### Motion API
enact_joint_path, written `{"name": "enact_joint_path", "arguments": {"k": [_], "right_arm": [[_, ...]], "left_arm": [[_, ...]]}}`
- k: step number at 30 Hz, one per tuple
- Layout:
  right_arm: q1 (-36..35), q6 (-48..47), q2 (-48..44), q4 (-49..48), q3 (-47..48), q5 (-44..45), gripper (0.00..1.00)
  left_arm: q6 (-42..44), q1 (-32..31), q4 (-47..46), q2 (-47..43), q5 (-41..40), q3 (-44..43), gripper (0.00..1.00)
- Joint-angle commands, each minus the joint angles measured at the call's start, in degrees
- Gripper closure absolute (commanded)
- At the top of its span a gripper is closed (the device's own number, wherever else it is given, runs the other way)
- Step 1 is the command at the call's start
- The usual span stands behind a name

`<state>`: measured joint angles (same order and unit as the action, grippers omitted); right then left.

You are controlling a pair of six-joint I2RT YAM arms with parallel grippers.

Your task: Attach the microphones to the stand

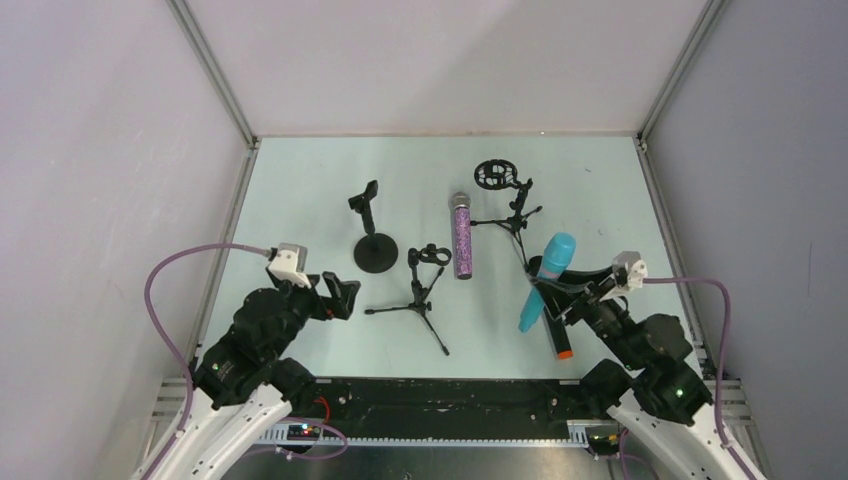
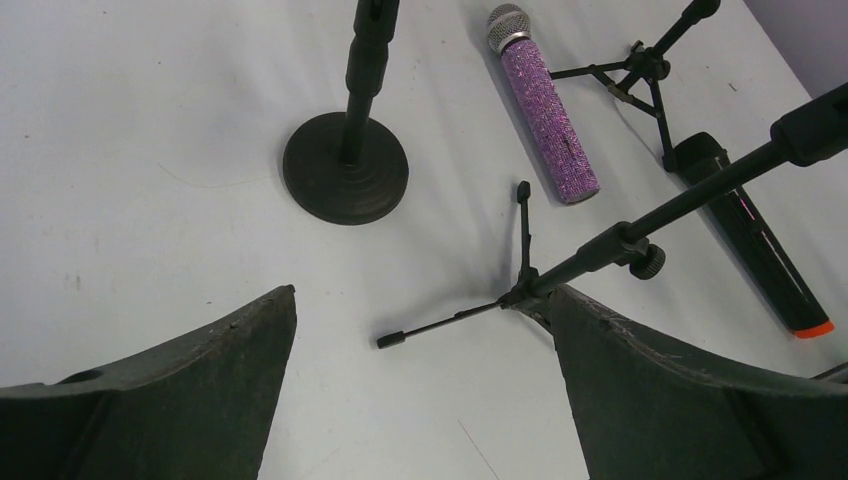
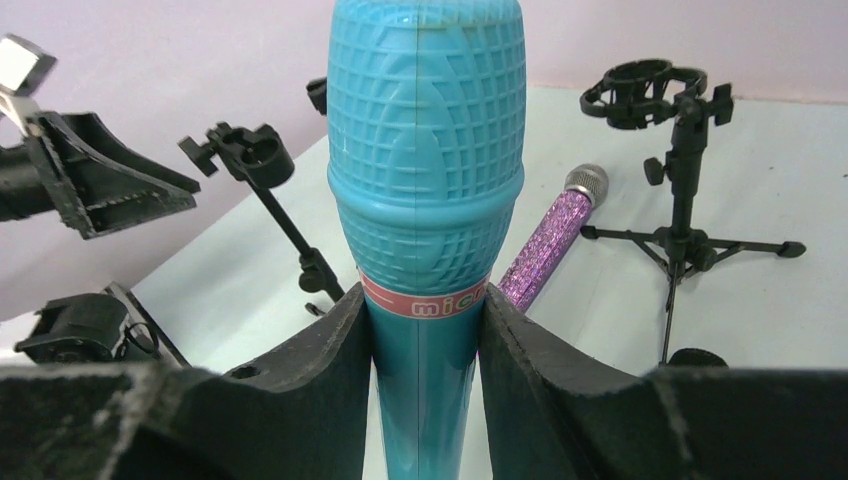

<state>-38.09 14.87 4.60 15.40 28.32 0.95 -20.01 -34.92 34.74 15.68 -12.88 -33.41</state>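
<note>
While the left gripper (image 1: 343,297) hovers with its jaws spread wide near the table's (image 1: 300,180) near-left corner, the right gripper (image 3: 425,300) is clamped on the light blue microphone (image 1: 556,252).

It is gripped just under the head, probably to leave the handle free for a stand's clip. It stands near the right edge, long axis steep, head uppermost and leaning toward the far edge. The purple microphone (image 1: 462,245) and the black microphone (image 1: 558,340) lie flat, unmounted.

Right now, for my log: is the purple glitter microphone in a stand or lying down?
Lying down: the purple glitter microphone rests flat on the table, unclipped.
</note>
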Motion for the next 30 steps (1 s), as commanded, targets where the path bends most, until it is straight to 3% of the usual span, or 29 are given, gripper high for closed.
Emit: {"name": "enact_joint_path", "arguments": {"k": [1,7,10,17,25,30], "right_arm": [[-0.11,-2.18,4.16,-11.35,-2.59,-2.53,1.00],[-0.15,-5.65,9.26,-19.55,-4.41,-3.14,1.00],[-0.15,-6.02,11.59,-23.95,-6.12,-2.92,1.00],[0.01,-4.50,16.91,-31.88,-11.10,-2.28,1.00],[0.10,-1.67,19.69,-35.59,-11.19,-2.66,1.00],[0.16,-2.25,19.80,-35.40,-9.12,-3.56,1.00]], "left_arm": [[2.23,-0.24,-2.76,-0.98,0.51,-0.42,0.00],[2.40,-0.24,-3.85,-0.18,1.28,-0.62,0.00],[6.77,-0.24,-6.07,0.81,9.77,-0.43,0.00],[14.32,-0.24,-12.61,6.28,20.52,-2.37,0.00],[24.91,-0.23,-17.27,18.14,29.44,-13.95,0.00],[26.24,-0.18,-18.82,27.02,35.06,-23.00,0.00]]}}
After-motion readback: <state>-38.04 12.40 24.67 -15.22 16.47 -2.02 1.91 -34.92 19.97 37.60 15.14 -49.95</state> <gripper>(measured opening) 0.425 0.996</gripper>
